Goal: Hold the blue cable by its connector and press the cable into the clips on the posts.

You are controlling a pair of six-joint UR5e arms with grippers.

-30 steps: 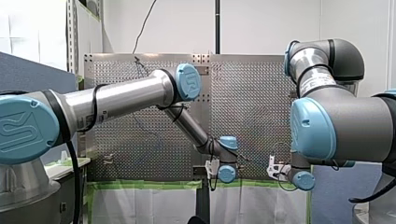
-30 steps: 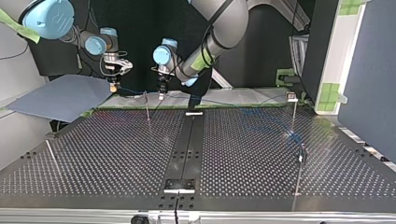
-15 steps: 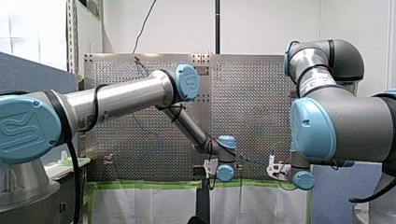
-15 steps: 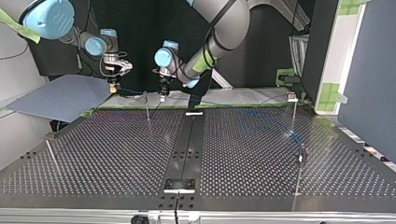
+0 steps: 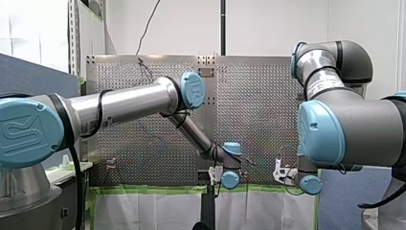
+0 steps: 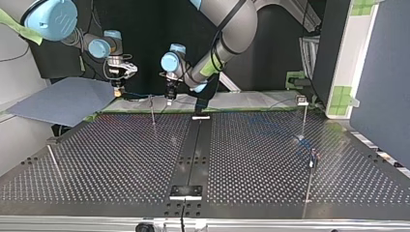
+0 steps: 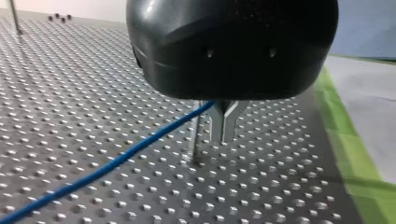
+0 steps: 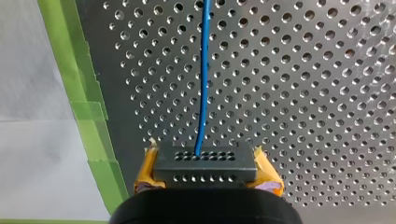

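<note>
Potentially the blue cable (image 7: 140, 143) misses the thin post (image 7: 194, 135).
Right claw's (image 8: 206, 173) yellow pads clamp the black connector (image 8: 205, 158); left claw (image 7: 223, 126), closed on the cable beside that post, could drag it wide.

A: Where are my wide cameras?
B: One behind my arms (image 5: 124, 103), looking over the table (image 5: 268, 96); one high across it, facing them. Wrist cameras sit close above the cable (image 7: 140, 143).
</note>
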